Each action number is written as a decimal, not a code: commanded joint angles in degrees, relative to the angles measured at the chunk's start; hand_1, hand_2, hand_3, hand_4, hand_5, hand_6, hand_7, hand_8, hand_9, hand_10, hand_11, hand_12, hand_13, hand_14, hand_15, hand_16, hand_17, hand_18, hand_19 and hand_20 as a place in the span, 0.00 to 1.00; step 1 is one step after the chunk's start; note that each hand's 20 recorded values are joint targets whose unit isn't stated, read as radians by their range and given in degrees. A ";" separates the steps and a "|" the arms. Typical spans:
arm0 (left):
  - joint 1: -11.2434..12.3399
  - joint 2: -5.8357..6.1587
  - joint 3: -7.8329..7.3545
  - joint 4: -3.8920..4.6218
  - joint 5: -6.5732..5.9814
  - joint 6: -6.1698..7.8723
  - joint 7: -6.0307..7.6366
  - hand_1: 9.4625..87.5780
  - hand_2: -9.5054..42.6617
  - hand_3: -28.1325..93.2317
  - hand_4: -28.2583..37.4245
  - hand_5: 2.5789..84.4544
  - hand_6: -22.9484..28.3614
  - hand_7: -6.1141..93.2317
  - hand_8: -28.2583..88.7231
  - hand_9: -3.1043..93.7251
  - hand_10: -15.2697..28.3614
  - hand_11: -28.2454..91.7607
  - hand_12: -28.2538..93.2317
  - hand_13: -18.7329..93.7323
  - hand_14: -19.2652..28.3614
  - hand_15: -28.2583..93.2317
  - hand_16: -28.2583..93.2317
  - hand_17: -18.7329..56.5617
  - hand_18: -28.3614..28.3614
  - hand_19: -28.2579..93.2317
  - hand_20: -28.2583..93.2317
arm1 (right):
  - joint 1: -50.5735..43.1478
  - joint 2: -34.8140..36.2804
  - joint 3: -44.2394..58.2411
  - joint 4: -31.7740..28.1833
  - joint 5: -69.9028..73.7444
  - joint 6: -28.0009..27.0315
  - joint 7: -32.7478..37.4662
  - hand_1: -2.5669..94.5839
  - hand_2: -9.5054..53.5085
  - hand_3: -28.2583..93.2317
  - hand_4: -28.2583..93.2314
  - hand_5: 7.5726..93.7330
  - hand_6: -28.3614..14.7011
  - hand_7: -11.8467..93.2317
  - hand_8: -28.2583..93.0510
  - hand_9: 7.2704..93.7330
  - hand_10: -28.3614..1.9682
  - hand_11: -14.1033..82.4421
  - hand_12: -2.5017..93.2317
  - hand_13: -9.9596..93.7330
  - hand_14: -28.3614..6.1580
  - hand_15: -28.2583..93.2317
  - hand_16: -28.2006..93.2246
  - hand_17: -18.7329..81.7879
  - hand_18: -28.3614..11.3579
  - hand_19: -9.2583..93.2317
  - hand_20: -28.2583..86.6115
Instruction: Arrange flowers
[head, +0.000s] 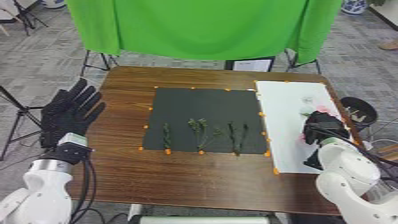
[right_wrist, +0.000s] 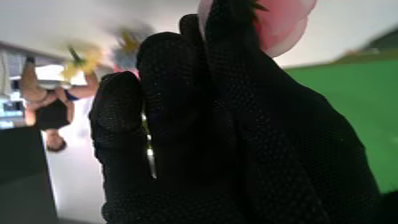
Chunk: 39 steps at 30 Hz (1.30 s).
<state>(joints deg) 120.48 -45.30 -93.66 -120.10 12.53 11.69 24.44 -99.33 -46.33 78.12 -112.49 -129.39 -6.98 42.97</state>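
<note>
Black mat (head: 178, 102) on the brown table (head: 115, 175), green stems (head: 197, 124) near its near edge. At the table's right edge, over white paper (head: 293, 160), the right hand (head: 325, 124) seems to be picking flowers (head: 322, 108); next, one goes to the stems. Left hand (head: 64, 112) open, beyond the left edge. Green cloth (head: 195, 25) behind.

Right wrist view: pink bloom (right_wrist: 286, 30) by the glove; gripped or not, I can't tell.

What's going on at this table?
The robot is arranging flowers. Its right hand is over the white sheet, right at a pink flower; can't tell if it has a grip. Green sprigs lie on the black sheet. Left hand is open by the table's left edge.
</note>
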 joint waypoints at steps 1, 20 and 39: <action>5.77 -1.33 -5.55 -0.35 0.06 0.40 1.15 0.21 0.43 0.84 0.00 0.45 0.60 0.13 0.18 0.35 0.68 0.35 0.31 0.34 0.68 0.42 0.18 0.19 0.72 0.46 0.30 | 2.35 0.25 -3.52 -8.04 -3.50 9.57 -6.07 0.64 0.02 0.79 0.00 0.77 0.70 0.42 0.24 0.86 0.71 0.19 0.36 0.76 0.55 0.67 0.58 0.58 0.23 0.88 0.59; 3.05 -0.79 -2.71 0.54 -1.00 1.17 2.09 0.21 0.43 0.84 0.00 0.45 0.60 0.13 0.18 0.35 0.68 0.35 0.31 0.34 0.69 0.42 0.19 0.19 0.72 0.46 0.30 | 40.28 -23.26 -44.60 16.03 -5.71 6.68 -30.36 0.62 0.01 0.80 0.00 0.77 0.72 0.43 0.23 0.86 0.74 0.19 0.36 0.77 0.58 0.66 0.58 0.58 0.25 0.89 0.59; -1.44 0.49 0.87 1.31 -0.64 0.91 -0.03 0.21 0.43 0.84 0.00 0.45 0.60 0.13 0.18 0.35 0.68 0.35 0.32 0.34 0.70 0.43 0.18 0.19 0.72 0.46 0.30 | 40.03 -28.72 -48.92 23.40 -10.90 1.53 -25.16 0.62 0.00 0.81 0.00 0.76 0.72 0.43 0.21 0.85 0.73 0.19 0.35 0.78 0.59 0.65 0.60 0.58 0.23 0.88 0.59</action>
<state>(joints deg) 119.74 -44.53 -93.21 -119.14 11.73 12.63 25.65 -57.39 -74.41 29.15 -89.51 -138.86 -3.06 16.52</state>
